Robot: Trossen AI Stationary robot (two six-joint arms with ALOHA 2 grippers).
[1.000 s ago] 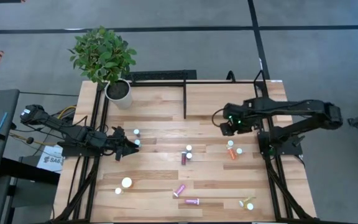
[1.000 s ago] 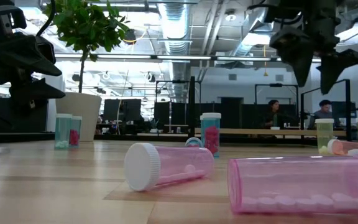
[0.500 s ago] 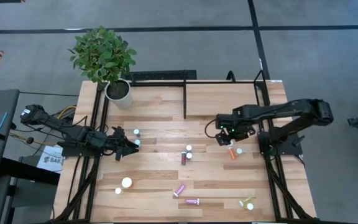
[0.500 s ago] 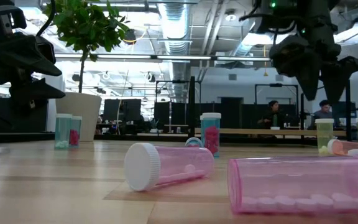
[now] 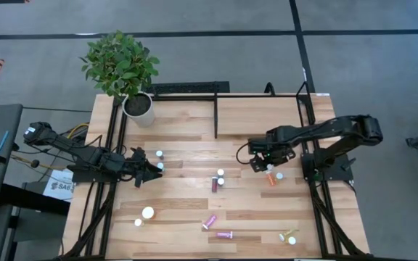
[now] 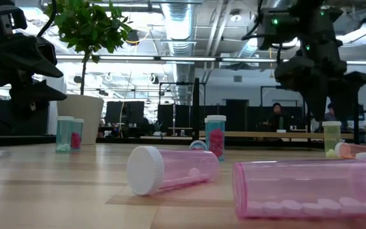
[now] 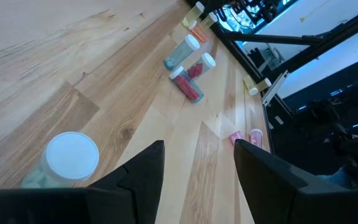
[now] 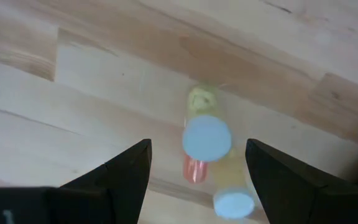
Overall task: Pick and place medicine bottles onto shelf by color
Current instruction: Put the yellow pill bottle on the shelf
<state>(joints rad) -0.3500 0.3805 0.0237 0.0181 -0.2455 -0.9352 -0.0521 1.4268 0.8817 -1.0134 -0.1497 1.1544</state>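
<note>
Small white-capped medicine bottles lie and stand across the plank table. My right gripper (image 5: 264, 162) points down, open, above a cluster by the right edge: an upright yellowish bottle (image 8: 207, 134), an orange one (image 8: 194, 168) lying in front of it and a second yellow one (image 8: 232, 198). The fingers stand on either side of the upright bottle without touching it. My left gripper (image 5: 149, 172) waits open near the left edge, by two upright bottles (image 5: 158, 154). The shelf's wood board (image 6: 259, 134) with its black frame (image 5: 216, 116) is at the table's far side.
A potted plant (image 5: 138, 105) stands at the far left corner. Bottles stand and lie mid-table (image 5: 218, 180). Pink ones lie toward the near edge (image 5: 209, 221) (image 5: 225, 234), a yellow one at the near right (image 5: 289, 235), and a wide white-capped one at the near left (image 5: 148, 213).
My right gripper has come down and toward the table's near edge, over the orange and yellow bottles, keeping its fingers apart. The bottles have stayed where they were.
</note>
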